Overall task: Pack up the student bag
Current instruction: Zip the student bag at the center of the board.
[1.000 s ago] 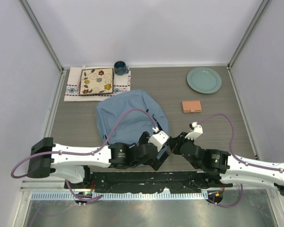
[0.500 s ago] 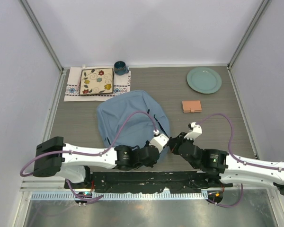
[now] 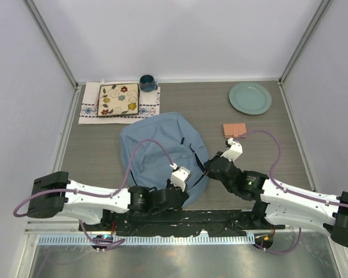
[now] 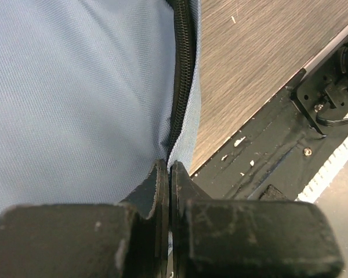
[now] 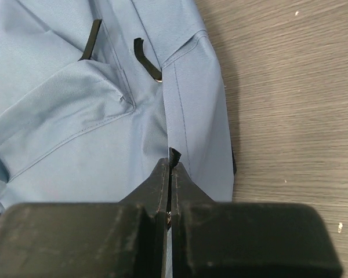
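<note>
The left jaws and right jaws pinch the student bag (image 3: 156, 128) (both closed).

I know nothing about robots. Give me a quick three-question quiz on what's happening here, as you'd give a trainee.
1. True or false: the left pincer and the right pincer are both shut on the backpack.
2. Seen from above, what lies to the far right of the backpack? A) a plate B) scissors C) a bottle
3. What colour is the mug?

Key: 1 true; 2 A; 3 dark blue.
</note>
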`<move>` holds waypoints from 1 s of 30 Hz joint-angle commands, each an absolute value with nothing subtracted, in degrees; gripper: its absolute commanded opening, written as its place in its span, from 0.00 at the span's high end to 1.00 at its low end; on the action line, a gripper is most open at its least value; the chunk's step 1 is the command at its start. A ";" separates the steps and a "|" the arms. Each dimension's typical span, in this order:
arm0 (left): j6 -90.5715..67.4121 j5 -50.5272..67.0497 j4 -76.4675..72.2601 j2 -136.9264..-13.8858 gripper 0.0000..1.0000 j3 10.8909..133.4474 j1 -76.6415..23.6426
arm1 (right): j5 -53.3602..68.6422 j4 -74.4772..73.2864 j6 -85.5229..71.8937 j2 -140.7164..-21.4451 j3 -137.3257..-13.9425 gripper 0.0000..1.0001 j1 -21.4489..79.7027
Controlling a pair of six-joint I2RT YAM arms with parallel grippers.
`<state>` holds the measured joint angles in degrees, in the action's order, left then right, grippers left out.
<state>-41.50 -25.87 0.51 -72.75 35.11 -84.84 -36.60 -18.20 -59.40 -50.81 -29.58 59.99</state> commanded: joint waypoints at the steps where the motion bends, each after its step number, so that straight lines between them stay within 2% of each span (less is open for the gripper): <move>1: -47.89 -23.28 5.18 -69.62 1.00 29.72 -88.94 | -36.83 -9.32 -54.59 -50.97 -32.08 0.99 55.20; 9: -53.96 -27.59 12.56 -61.71 1.00 23.91 -91.93 | -27.53 -0.54 -48.78 -54.75 -31.21 0.99 53.44; 10: -54.31 -28.21 13.26 -60.92 0.98 23.65 -91.85 | -26.20 0.17 -48.34 -54.67 -30.68 0.99 53.44; 12: -54.58 -30.75 15.81 -58.20 0.84 25.21 -91.85 | -22.00 4.90 -47.81 -54.67 -29.01 0.99 53.44; 13: -54.32 -31.89 16.43 -57.23 0.69 26.18 -91.85 | -20.67 6.05 -47.64 -54.58 -28.39 0.99 53.52; 14: -53.27 -33.82 16.96 -56.52 0.61 27.15 -91.76 | -19.18 7.11 -47.38 -54.67 -27.87 0.99 53.61; 15: -52.57 -34.97 16.88 -55.38 0.49 28.20 -91.84 | -18.12 8.42 -47.11 -54.67 -26.90 0.99 53.70; 16: -51.69 -36.02 16.88 -55.11 0.30 30.56 -91.85 | -16.80 8.70 -47.02 -54.32 -26.63 0.99 53.88; 19: -48.35 -40.59 16.96 -55.98 0.10 36.20 -91.84 | -16.78 8.26 -46.93 -52.92 -25.67 0.99 54.67; 22: -43.69 -43.24 15.21 -59.40 0.02 40.95 -91.50 | -17.40 6.95 -47.20 -51.77 -25.05 0.99 54.93; 30: -41.22 -37.19 10.11 -69.51 0.01 46.41 -86.75 | -19.77 3.61 -47.73 -48.87 -25.05 0.99 55.02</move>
<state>-43.38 -38.57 12.84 -66.39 44.84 -88.51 -17.61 2.11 -48.12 -50.78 -24.45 54.68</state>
